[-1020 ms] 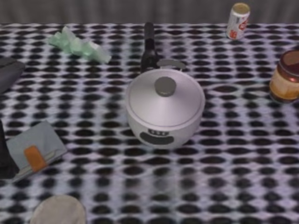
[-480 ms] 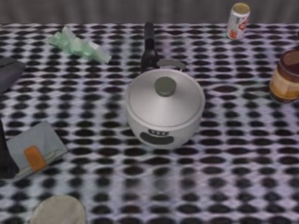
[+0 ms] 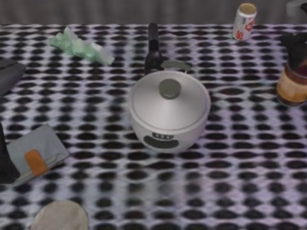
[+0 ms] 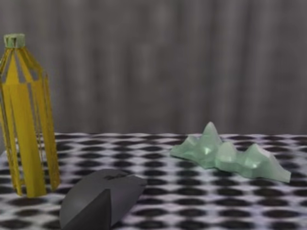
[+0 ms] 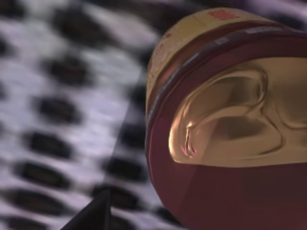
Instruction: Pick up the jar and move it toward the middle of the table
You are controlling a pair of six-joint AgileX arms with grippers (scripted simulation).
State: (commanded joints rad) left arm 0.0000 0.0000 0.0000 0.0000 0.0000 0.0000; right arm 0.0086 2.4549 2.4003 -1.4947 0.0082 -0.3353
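The jar (image 3: 290,87), amber glass with a dark red-brown lid, stands on the dotted table (image 3: 240,163) at the far right edge. My right gripper (image 3: 296,50) is a dark shape hanging over the jar's lid and hiding its top. In the right wrist view the lid (image 5: 230,143) fills the picture from very close. One dark fingertip (image 5: 97,214) shows beside it with bare table between them, so the jaws stand open and hold nothing. My left arm is parked at the table's left, and its gripper shows at the left edge of the top view.
A big white pot (image 3: 169,111) sits mid-table with a dark bottle (image 3: 153,47) behind it. A white-and-red can (image 3: 244,21) stands far right. At the left are a green crumpled lump (image 3: 80,46), a grey wallet (image 3: 36,155), a round disc (image 3: 60,216), a dark mouse (image 4: 100,199) and a yellow bottle (image 4: 24,120).
My right gripper has come into the top view from the far right and now hangs over the jar, covering its lid. The jar and everything else have stayed put.
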